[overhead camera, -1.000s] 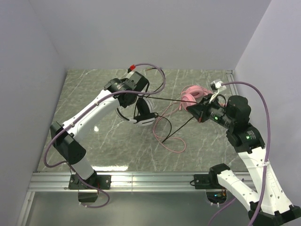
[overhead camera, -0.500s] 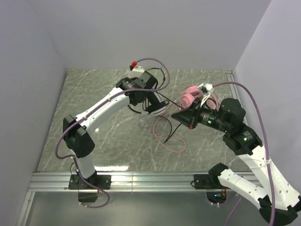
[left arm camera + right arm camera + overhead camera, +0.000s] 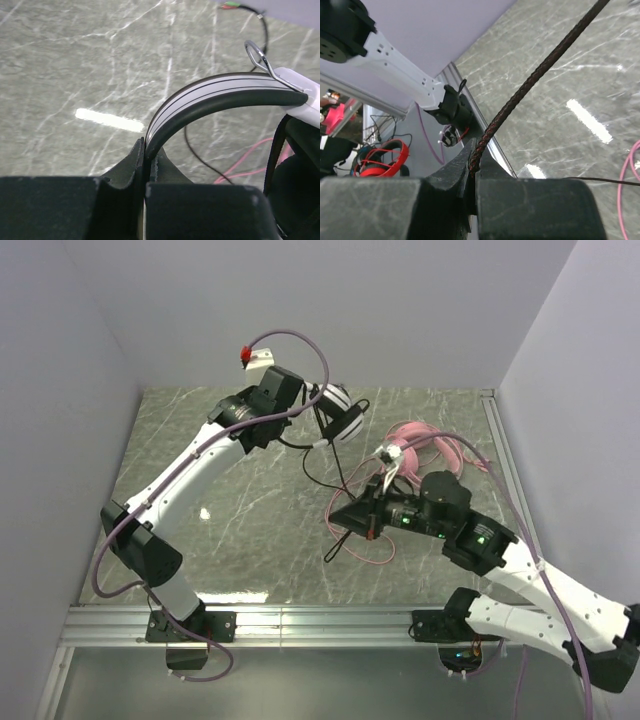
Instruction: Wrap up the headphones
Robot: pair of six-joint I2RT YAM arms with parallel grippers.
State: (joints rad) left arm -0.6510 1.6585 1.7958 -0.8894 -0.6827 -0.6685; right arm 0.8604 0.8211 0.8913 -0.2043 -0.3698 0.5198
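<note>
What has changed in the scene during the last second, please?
The left tool, shut on the band of the black and white headset, carried it up and toward the back. The right tool, shut on the black cable, drew it toward the front left. The pink headset stayed in place.

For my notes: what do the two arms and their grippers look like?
The left arm and right arm share white link shells and black joints. A mauve cable runs along each; the left one carries a red plug. Small green lights glow on the right arm. The left gripper and right gripper are matte black.
</note>
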